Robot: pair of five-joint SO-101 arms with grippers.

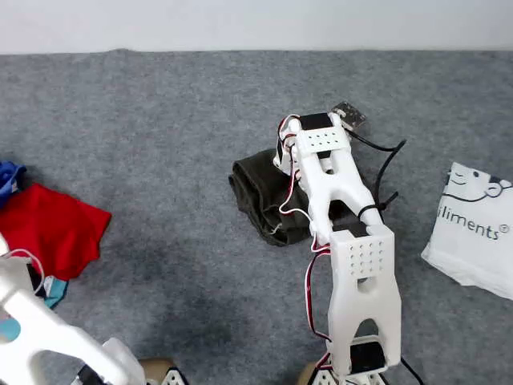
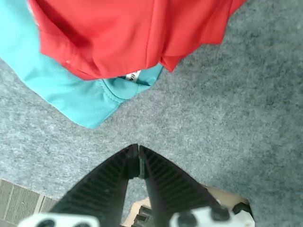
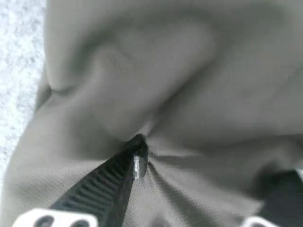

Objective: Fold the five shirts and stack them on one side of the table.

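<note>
A dark olive shirt [image 1: 260,200] lies bunched near the table's middle. My right arm [image 1: 325,156] stands over its right side. In the right wrist view my right gripper [image 3: 213,161] is open and pressed into the olive shirt [image 3: 189,80]; one black finger [image 3: 118,179] digs in where the cloth puckers, and the other jaw stands far apart, partly under cloth. At the left edge lies a red shirt [image 1: 52,224] on a teal shirt [image 1: 53,290], with a blue shirt [image 1: 6,180] beyond. My left gripper [image 2: 138,158] is shut and empty, just short of the teal shirt [image 2: 71,94] and red shirt [image 2: 132,33].
A white bag with print [image 1: 477,233] lies at the right edge. Grey carpet-like cloth [image 1: 176,128] covers the table, bare between the red and olive shirts. My left arm [image 1: 40,329] sits at the near left corner. Cables [image 1: 385,160] trail beside the right arm.
</note>
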